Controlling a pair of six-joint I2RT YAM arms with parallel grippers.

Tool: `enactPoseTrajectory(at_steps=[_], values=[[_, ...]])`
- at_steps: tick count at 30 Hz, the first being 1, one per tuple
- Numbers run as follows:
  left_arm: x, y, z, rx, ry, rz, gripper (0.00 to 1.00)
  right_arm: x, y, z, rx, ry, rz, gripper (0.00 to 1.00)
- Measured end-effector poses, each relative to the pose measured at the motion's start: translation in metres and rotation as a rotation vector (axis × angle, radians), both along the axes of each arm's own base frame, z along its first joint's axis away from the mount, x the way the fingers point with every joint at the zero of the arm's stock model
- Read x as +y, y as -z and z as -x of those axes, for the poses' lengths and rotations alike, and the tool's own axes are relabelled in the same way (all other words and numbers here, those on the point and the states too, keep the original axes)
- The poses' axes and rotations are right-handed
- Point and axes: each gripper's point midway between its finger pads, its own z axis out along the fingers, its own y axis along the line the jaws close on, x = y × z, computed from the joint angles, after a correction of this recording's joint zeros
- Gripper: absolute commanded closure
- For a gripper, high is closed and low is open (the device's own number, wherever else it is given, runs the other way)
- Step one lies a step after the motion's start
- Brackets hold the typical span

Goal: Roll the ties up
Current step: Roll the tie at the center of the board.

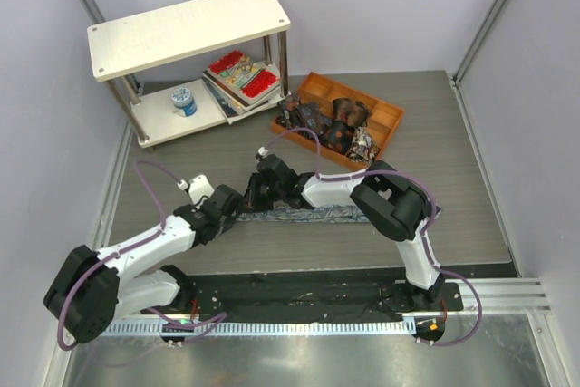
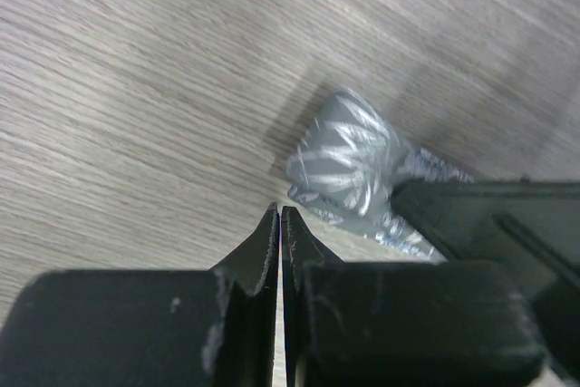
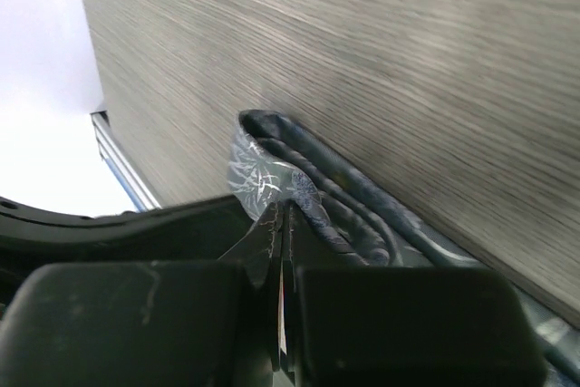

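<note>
Tie [image 3: 258,169] (end rolled) — right gripper [image 3: 281,210] pinching it

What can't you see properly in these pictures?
Top view: the long grey-blue speckled tie: arms hide its rolled end.
Right wrist view: the shut right gripper hides part of the fabric it pinches.
Left wrist view: the tie's roll is blurred, partly behind the right gripper.
Top view: the small dark rolled ties in the orange divided tray: prints too small.

The long tie [image 1: 288,216] is grey-blue with pale speckle, the table [image 1: 453,197] grey wood-grain, the tray [image 1: 388,115] orange.
</note>
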Motion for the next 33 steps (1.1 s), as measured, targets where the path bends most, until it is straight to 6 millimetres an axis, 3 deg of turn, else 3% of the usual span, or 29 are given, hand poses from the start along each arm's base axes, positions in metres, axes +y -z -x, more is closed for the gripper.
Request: enactPoseTrajectory(at_steps=[9, 13, 15, 17, 20, 25, 29, 33], values=[[0.005, 0.005, -0.004, -0.012, -0.030, -0.030, 0.96, -0.016, 0.007, 0.005, 0.001, 0.023, 0.034, 0.99], [0.006, 0.005, -0.003, -0.009, -0.031, -0.032, 0.82, -0.020, 0.007, 0.003, -0.003, 0.036, 0.039, 0.99], [0.007, 0.001, -0.001, -0.014, -0.030, -0.027, 0.67, -0.021, 0.008, 0.003, -0.002, 0.038, 0.043, 0.99], [0.008, -0.007, -0.001, -0.035, -0.026, -0.013, 0.56, -0.021, 0.008, 0.002, -0.003, 0.041, 0.044, 0.99], [0.008, -0.024, -0.002, -0.094, -0.031, 0.025, 0.48, -0.022, 0.008, 0.002, -0.003, 0.042, 0.046, 0.99], [0.011, -0.040, -0.005, -0.153, -0.029, 0.047, 0.49, -0.023, 0.009, 0.003, -0.002, 0.044, 0.050, 0.99], [0.012, -0.033, -0.008, -0.126, -0.020, 0.028, 0.56, -0.025, 0.012, 0.004, 0.000, 0.045, 0.055, 0.99], [0.003, -0.022, -0.013, -0.092, 0.018, 0.031, 0.57, -0.026, 0.012, 0.005, 0.001, 0.045, 0.055, 0.99]])
